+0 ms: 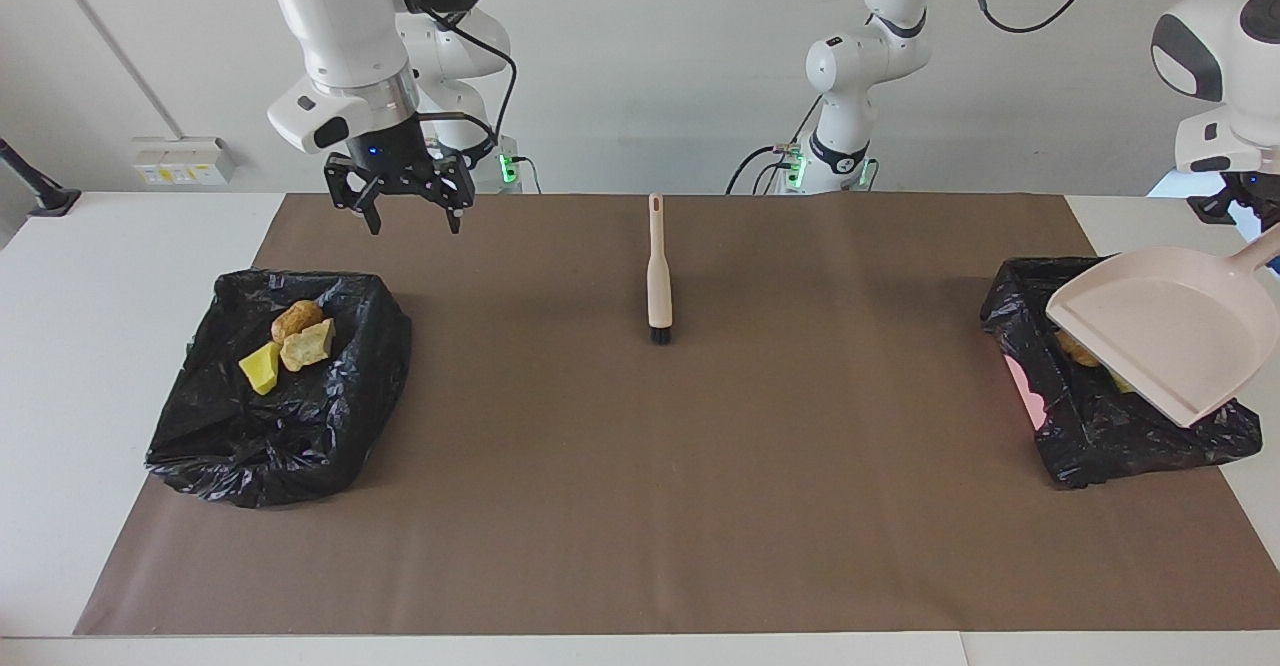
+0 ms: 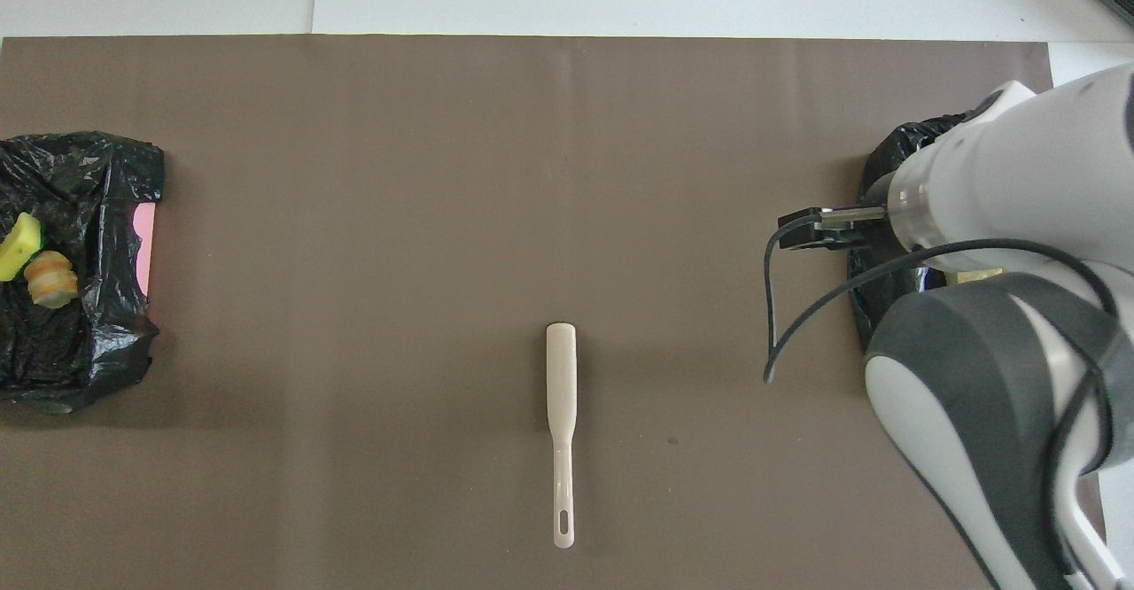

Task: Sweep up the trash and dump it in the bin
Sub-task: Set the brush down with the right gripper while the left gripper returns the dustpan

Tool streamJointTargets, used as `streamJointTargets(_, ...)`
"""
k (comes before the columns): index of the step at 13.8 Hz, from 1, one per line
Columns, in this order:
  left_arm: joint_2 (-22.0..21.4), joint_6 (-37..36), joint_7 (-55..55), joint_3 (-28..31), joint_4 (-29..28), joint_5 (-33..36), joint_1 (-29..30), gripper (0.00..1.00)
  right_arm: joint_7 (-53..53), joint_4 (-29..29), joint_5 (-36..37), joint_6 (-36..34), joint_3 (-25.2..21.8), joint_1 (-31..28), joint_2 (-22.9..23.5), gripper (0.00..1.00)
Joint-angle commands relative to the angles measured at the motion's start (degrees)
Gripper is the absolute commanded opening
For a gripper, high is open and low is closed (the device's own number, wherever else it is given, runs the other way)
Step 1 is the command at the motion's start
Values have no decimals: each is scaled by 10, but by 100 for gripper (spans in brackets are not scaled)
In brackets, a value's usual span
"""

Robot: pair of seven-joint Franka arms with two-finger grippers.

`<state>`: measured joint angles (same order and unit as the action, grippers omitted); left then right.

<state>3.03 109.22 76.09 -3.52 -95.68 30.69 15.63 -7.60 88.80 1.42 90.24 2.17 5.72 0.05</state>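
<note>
Black plastic liners cover two bins, one at each end of the brown paper mat [image 1: 640,506].

Counts: two lined bins, one brush, one dustpan, two grippers, five trash lumps showing.

The black-bagged bin at the right arm's end [image 1: 275,426] holds three spongy lumps touching in a cluster: a golden-brown lump [image 1: 296,319], a beige-tan lump [image 1: 307,346] and a bright yellow lump [image 1: 260,368]. In the facing view the yellow one sits at about 8 o'clock from the beige one, the brown one at about 11 o'clock.

The black-bagged bin at the left arm's end [image 2: 84,351], with a pink patch on its side, shows two lumps in the overhead view: a yellow lump [image 2: 19,245] and an orange-tan ridged lump [image 2: 51,279], touching. The dustpan covers much of this bin in the facing view, so more may be hidden.

The pale pink plastic dustpan [image 1: 1160,341] is tilted over that bin with nothing in its scoop. The left gripper [image 1: 1240,208] is clenched on its handle.

The cream-handled brush with black bristles [image 1: 657,276] lies flat mid-mat, bristles pointing away from the robots, untouched.

The right gripper [image 1: 410,201] hangs released, holding nothing, over the mat edge at about 1 o'clock from its bin in the facing view.
</note>
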Motion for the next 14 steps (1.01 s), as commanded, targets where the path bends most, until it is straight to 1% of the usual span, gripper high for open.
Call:
streamJointTargets(1, 0, -44, -107, 5, 1, -55, -71, 0, 23, -32, -15, -50, 6, -45, -6, 100)
streamJointTargets(3, 6, -62, -216, 6, 2, -109, -126, 0, 33, -60, -15, -97, 3, -58, -7, 100)
streamJointTargets(4, 8, -69, -269, 6, 3, -130, -148, 0, 33, -48, -15, -90, -4, -58, -26, 100)
streamJointTargets(5, 18, -75, -329, 6, 3, -142, -175, 0, 32, -7, -15, -82, -5, -57, -39, 100)
streamJointTargets(6, 25, -78, -386, 6, 5, -160, -198, 0, 33, 4, -13, -73, -6, -55, -45, 100)
streamJointTargets(7, 36, -80, -434, 6, 6, -185, -226, 0, 33, 6, -14, -72, -4, -55, -47, 100)
streamJointTargets(9, 57, -82, -538, 6, 15, -213, -269, 0, 32, 8, -15, -53, -5, -56, -46, 100)
streamJointTargets(10, 82, -89, -582, 6, 42, -220, -294, 0, 32, 12, -15, -48, -5, -56, -47, 100)
streamJointTargets(12, 165, -124, -707, 6, 128, -224, -356, 0, 33, 12, -20, -46, -8, -59, -47, 100)
streamJointTargets(13, 194, -124, -773, 5, 163, -239, -372, 0, 34, 13, -32, -46, -13, -69, -47, 100)
streamJointTargets(14, 210, -120, -818, 6, 184, -270, -383, 0, 47, 16, -34, -46, -14, -84, -47, 100)
